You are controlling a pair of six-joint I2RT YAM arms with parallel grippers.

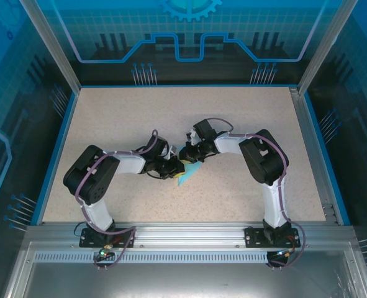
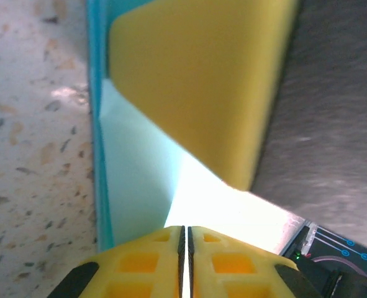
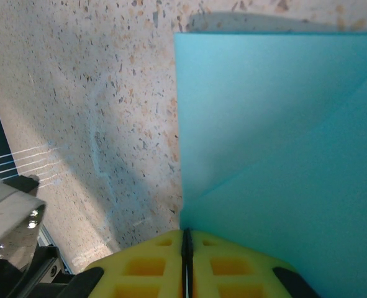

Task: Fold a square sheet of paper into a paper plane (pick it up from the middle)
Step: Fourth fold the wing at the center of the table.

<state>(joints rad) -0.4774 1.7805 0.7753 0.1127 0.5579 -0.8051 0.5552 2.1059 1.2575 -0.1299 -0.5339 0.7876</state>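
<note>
The blue paper sits at the middle of the desk, a small pale wedge between the two arms where their tips meet. It is already folded. In the right wrist view the blue paper shows a straight left edge and a diagonal crease running up to the right across its face. The left wrist view sees it nearly edge-on, the blue paper rising from the camera's own fingers as a thin, brightly lit sheet.

The left pincer reaches in from the left and is pressed together on the paper. Seen up close, the yellow tips of the left pincer leave only a hairline slit where the sheet enters. The right pincer comes in from the right, just beside the left one, and also pinches the paper. Its tips meet tightly at the sheet's lower left corner. One yellow finger of the right pincer lies flat against the sheet in the left wrist view.

The speckled beige desk lies below the paper.
</note>
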